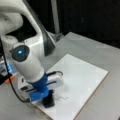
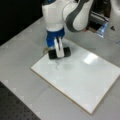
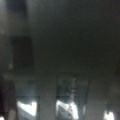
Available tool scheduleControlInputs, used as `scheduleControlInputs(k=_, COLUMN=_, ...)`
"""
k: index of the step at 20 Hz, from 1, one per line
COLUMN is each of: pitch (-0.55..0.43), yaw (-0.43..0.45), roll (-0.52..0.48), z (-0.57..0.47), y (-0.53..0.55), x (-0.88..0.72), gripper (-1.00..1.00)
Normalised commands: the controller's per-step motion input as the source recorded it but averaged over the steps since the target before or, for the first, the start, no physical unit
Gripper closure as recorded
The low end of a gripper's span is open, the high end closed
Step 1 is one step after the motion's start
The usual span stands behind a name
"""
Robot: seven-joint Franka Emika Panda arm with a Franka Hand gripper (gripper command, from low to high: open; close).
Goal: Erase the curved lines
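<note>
The claw (image 2: 58, 48) is pinching a black block eraser (image 2: 59, 53), its white fingers (image 2: 58, 47) pressed against the block's faces, and the block sits low on the white board (image 2: 82, 75) near the corner closest to the arm. The curve lines (image 2: 57, 65) lie on the board just beside the eraser, at about six o'clock from it in a front view, and at about three o'clock from it in a front view (image 1: 62, 98). They are only a thin marker squiggle (nothing to grasp), so they are likely to come off under a flat, pressed wipe, and the stiff block is well held across its middle. The squiggle looks intact. The board rests on a grey surface (image 2: 22, 47). The wrist view is too dark to read.
</note>
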Motion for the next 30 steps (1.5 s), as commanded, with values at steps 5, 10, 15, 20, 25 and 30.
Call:
scheduleControlInputs(k=5, pitch=-0.213, yaw=-0.079, roll=-0.016, z=-0.26, y=0.1, x=-0.04, gripper=1.0)
scheduleControlInputs(k=10, pitch=-0.167, yaw=-0.054, roll=0.001, z=-0.33, y=0.08, x=-0.03, gripper=1.0)
scheduleControlInputs(k=15, pitch=-0.116, yaw=-0.031, roll=0.031, z=-0.32, y=0.06, x=-0.03, gripper=1.0)
scheduleControlInputs(k=20, pitch=-0.104, yaw=-0.051, roll=0.051, z=-0.33, y=0.08, x=0.03, gripper=1.0)
scheduleControlInputs(k=25, pitch=-0.085, yaw=-0.087, roll=0.064, z=-0.33, y=0.13, x=0.11, gripper=1.0)
scheduleControlInputs(k=30, pitch=-0.048, yaw=-0.094, roll=0.119, z=-0.32, y=0.12, x=0.21, gripper=1.0)
